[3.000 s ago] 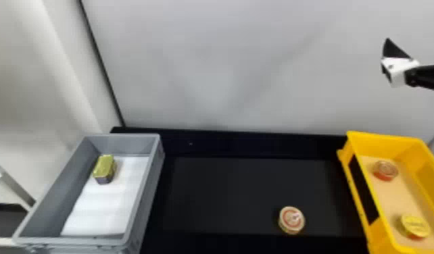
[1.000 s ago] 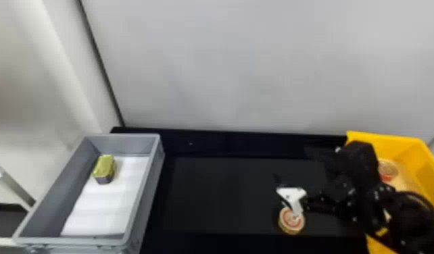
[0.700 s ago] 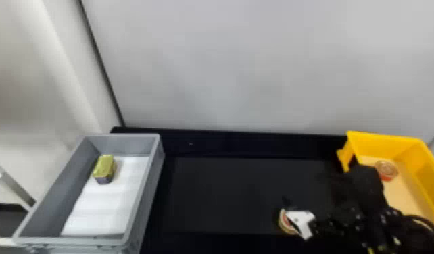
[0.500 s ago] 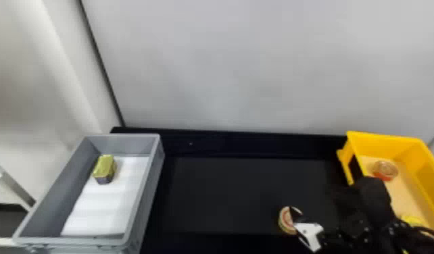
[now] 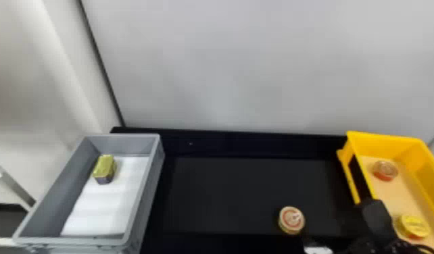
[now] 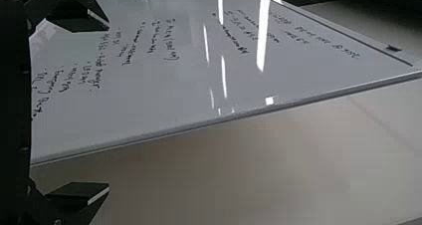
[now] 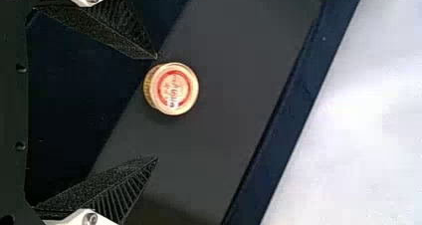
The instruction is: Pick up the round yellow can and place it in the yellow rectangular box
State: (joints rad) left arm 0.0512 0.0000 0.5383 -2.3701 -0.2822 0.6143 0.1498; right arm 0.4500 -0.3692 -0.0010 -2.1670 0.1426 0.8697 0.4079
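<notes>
A round yellow can with a red-ringed lid (image 5: 291,220) sits lower right in the head view. The black-fingered right gripper (image 5: 317,250) near it is open; the black left gripper (image 6: 108,108) is also open.

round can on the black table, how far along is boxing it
Only just begun, it seems: the approach, with the right gripper open by the round can. In hand: nothing; the can stands on the black table. Left: grip, lift and place it in the yellow box, where a red-sided can and yellow-topped can sit.

The yellow box (image 5: 388,146) looks smooth plastic, the whiteboard (image 6: 159,95) glossy.
</notes>
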